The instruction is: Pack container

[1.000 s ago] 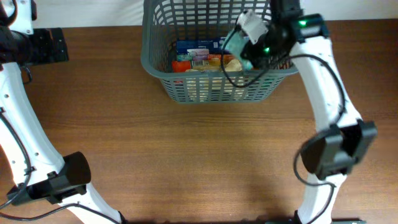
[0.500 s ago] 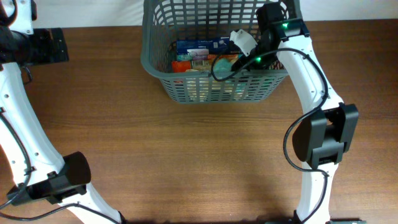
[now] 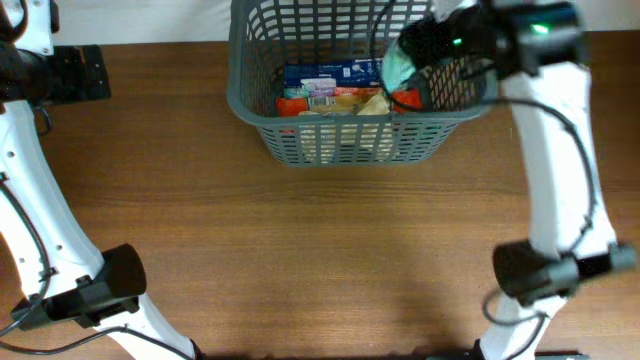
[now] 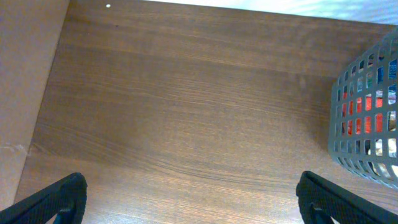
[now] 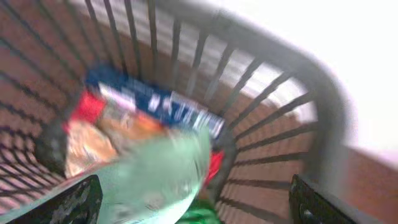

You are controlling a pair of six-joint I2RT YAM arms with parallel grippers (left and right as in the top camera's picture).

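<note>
The container (image 3: 232, 95) is a dark grey lattice basket at the far middle of the table. It shows at the right edge of the left wrist view (image 4: 339, 124), and the right wrist view looks down into it (image 5: 298, 56). My right gripper (image 3: 420, 45) hangs open over its right half. A pale green packet (image 5: 155, 174) lies blurred below the wide-apart jaws (image 5: 196, 202), leaning toward the left finger and clear of the right one. My left gripper (image 4: 189, 199) is open above bare wood, left of the basket.
Inside the basket lie a blue box (image 3: 330, 72), a red item (image 3: 292, 100) and an orange-yellow packet (image 3: 360, 100). The pale green packet (image 3: 398, 65) is in the air above them. Brown tabletop (image 3: 320, 250) stretches in front of the basket, with both arm bases at the near corners.
My right gripper went from shut to open over the basket and let go of the pale green packet. The right arm swung back and to the right. The left arm stayed still.
</note>
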